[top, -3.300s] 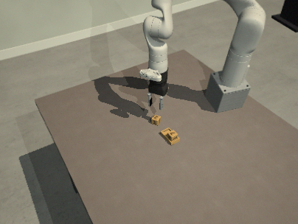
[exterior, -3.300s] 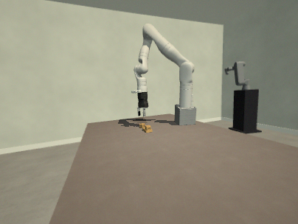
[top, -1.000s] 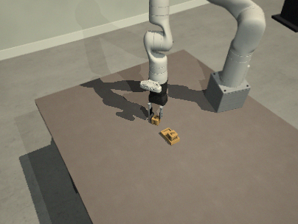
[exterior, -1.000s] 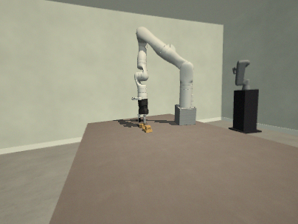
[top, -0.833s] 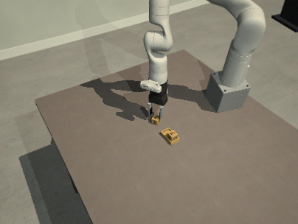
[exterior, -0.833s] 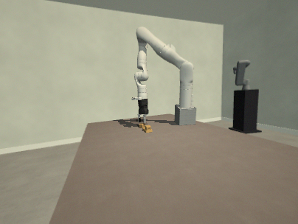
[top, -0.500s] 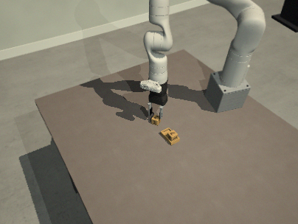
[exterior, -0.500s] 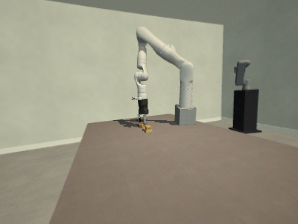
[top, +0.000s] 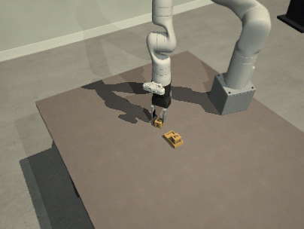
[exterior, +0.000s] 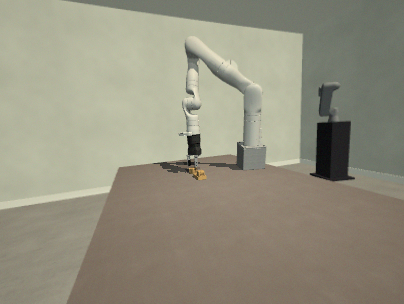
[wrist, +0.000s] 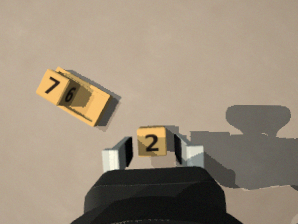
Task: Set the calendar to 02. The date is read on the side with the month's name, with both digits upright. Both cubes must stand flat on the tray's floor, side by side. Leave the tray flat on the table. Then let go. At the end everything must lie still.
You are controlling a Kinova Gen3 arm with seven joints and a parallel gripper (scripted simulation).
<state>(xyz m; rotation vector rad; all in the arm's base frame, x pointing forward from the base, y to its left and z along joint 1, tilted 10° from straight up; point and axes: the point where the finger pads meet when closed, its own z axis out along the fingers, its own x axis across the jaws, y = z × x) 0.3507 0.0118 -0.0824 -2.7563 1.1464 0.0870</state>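
Note:
A small orange cube with a black 2 on its top face sits on the table between my open fingers; it also shows in the top view. My gripper points straight down around it, fingers on either side, open. In the top view the gripper stands just above the cube. The orange tray lies on the table a little way off, with the other cube in it. In the wrist view the tray shows a 7 on the cube's top and a darker hollow beside it.
The arm's grey base stands at the table's far right. A black pedestal with a grey object stands on the floor beyond the table. The table's edges are far from the cube and tray.

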